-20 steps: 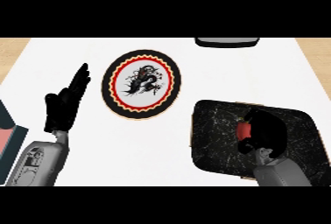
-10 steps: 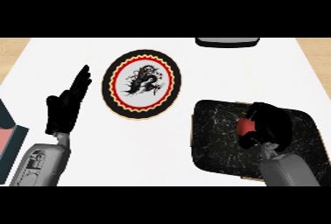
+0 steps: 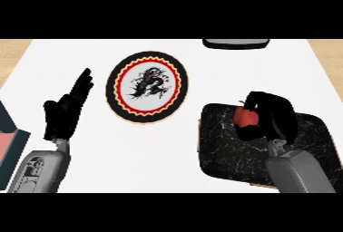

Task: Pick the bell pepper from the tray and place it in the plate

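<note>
Over the dark marbled tray (image 3: 221, 149) at the counter's right, my right hand (image 3: 271, 118) curls its fingers around the red bell pepper (image 3: 245, 117), holding it above the tray, while the patterned plate (image 3: 149, 86) sits apart at centre and my left hand (image 3: 66, 111) rests open, fingers up, at left.

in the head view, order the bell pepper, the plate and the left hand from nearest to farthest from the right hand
1. Bell pepper: red, inside the curled right hand, over the dark tray.
2. Plate: up and to the left, mid-counter.
3. Left hand: open, resting near the left edge.
</note>
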Controlling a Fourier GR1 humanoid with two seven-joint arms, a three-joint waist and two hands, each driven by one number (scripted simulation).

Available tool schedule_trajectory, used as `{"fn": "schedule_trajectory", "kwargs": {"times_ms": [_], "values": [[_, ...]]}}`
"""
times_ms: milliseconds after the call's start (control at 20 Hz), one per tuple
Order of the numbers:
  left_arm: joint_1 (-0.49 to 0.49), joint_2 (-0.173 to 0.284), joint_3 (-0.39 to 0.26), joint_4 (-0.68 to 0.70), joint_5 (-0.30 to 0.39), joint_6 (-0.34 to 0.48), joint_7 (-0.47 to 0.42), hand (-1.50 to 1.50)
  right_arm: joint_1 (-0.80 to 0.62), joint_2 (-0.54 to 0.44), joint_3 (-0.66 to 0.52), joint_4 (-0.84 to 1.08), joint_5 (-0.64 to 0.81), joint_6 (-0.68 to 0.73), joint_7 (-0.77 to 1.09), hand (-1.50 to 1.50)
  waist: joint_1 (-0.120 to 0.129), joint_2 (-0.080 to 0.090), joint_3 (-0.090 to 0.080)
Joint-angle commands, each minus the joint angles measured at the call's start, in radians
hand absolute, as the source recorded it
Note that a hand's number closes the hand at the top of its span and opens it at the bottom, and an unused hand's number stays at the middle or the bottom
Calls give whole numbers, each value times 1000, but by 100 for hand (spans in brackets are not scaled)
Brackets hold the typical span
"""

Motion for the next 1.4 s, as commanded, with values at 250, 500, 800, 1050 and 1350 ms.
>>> {"fn": "schedule_trajectory", "kwargs": {"times_ms": [250, 500, 800, 1050, 1350], "values": [[-27, -24, -1, 38, -15, 7, -12, 0, -167, 67, 39, -92, -23, -84, -136, 150, 4, 3, -1], [15, -16, -3, -41, -24, 0, 23, 0, -261, 183, 72, -54, -41, -16, -85, 150, 4, 1, -1], [23, -30, -7, -18, -30, -9, -18, 0, -476, 224, 106, 295, -171, -169, -51, 150, 22, 6, -1], [23, -60, -44, -44, -64, 14, -6, 0, -640, 225, 141, 582, -297, -317, -115, 150, 47, 11, 0], [-28, -42, -32, -21, -50, -23, 16, 0, -758, 225, 310, 820, -363, -377, -41, 150, 80, 17, -1]]}}
